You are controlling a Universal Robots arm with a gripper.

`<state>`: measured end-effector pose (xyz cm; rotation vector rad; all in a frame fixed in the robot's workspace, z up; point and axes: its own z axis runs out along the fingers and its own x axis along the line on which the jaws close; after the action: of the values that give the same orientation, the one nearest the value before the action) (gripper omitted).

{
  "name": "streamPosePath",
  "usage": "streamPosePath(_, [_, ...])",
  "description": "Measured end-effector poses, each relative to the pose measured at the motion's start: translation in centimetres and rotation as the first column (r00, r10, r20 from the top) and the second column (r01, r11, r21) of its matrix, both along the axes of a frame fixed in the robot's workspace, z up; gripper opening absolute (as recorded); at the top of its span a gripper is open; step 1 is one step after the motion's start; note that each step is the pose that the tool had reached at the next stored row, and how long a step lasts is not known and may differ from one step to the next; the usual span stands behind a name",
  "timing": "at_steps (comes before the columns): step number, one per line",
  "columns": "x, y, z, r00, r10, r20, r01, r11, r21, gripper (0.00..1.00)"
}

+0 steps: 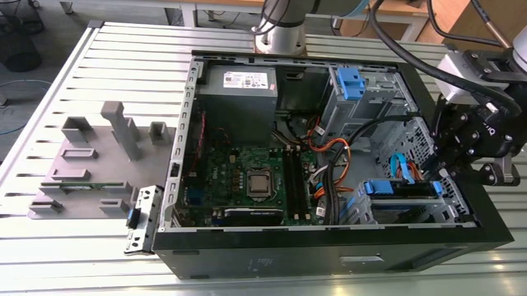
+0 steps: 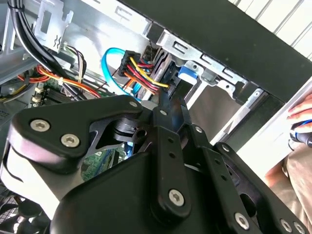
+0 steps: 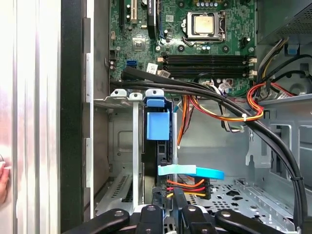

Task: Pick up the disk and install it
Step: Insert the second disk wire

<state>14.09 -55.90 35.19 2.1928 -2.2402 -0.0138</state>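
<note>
At the near corner of the computer case [image 1: 329, 246], on the exterior view's right, the disk [image 1: 397, 188] is seen already seated on edge in its metal drive cage, with its blue side rail and tab [image 3: 157, 127] standing proud of the cage rim. A flat blue data cable [image 3: 192, 170] and a bundle of orange, yellow and black power wires [image 3: 187, 184] are seen running to its rear edge; whether both plugs are fully pressed home cannot be told. The gripper [image 3: 168, 192] is held at about the height of the case's rim, just at that rear edge beside the connectors, and its fingers [image 2: 162, 103] are drawn narrow, almost together, with nothing visibly carried between them. The picking up is therefore judged to be done and the installing largely done, with at most the seating or cabling left to be confirmed. Farther in, the motherboard [image 1: 247, 179] lies bare, and the grey power-supply box [image 1: 239, 92] is fixed at the far side of the case. A grey fixture [image 1: 91, 166] rests on the table [image 1: 123, 37] towards the exterior view's left, well apart from the work.
</note>
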Motion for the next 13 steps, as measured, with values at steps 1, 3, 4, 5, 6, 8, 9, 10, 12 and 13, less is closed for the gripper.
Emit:
streamPosePath(1, [-0.15, 0.0, 0.01, 1.0, 0.0, 0.0002, 0.0, 1.0, -0.0002, 0.24])
streamPosePath(3, [-0.44, 0.0, -0.01, 1.0, 0.0, 0.0008, 0.0, 1.0, 0.0, 0.24])
streamPosePath(4, [-0.51, -0.01, -0.01, 1.0, 0.0, 0.0009, 0.0, 1.0, 0.0001, 0.24])
streamPosePath(5, [-0.54, -0.01, -0.01, 1.0, 0.0, 0.001, 0.0, 1.0, 0.0001, 0.24])
streamPosePath(6, [-0.54, -0.01, -0.01, 1.0, 0.0, 0.001, 0.0, 1.0, 0.0, 0.24])
streamPosePath(8, [-0.54, 0.0, 0.08, 1.0, 0.0, 0.001, 0.0, 1.0, -0.0002, 0.24])
streamPosePath(9, [-0.55, 0.0, 0.17, 1.0, 0.0, 0.001, 0.0, 1.0, -0.0003, 0.24])
streamPosePath(10, [-0.55, 0.0, 0.2, 1.0, 0.0, 0.0011, 0.0, 1.0, 0.0, 0.24])
streamPosePath(12, [-0.55, 0.0, 0.19, 1.0, 0.0, 0.001, 0.0, 1.0, 0.0002, 0.24])
streamPosePath(13, [-0.55, 0.0, 0.21, 1.0, 0.0, 0.0011, 0.0, 1.0, 0.0001, 0.24])
